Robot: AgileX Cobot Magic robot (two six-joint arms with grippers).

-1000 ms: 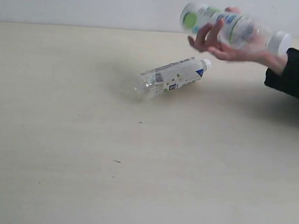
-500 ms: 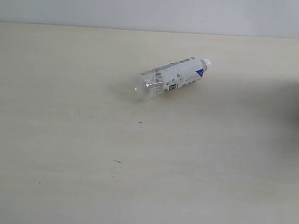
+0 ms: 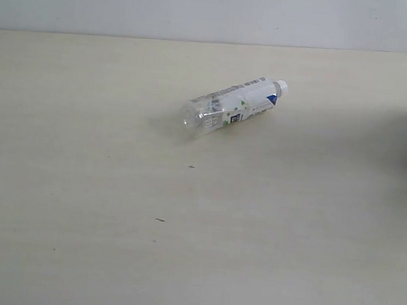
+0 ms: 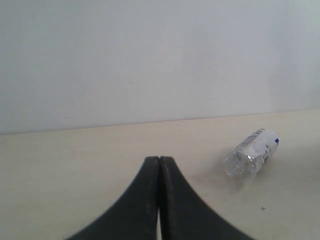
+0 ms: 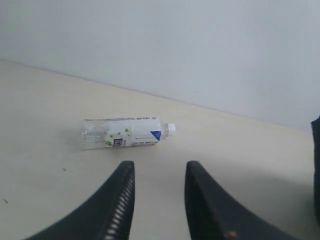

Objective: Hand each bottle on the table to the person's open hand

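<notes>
One bottle lies on its side on the table, nearer the far edge, with its cap toward the far right corner. Open tabletop stretches from it to the near and left edges. The left gripper is clenched on nothing. The right gripper is released and empty, short of the bottle. A second ago a hand held a green-labelled bottle over the far right; both are gone, and the lying bottle stays about where it was.

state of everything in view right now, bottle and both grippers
slim white-label bottle: lying on its side on the table, white cap on, untouched
left gripper: shut, holding nothing
right gripper: open, holding nothing, clear of the bottle
</notes>
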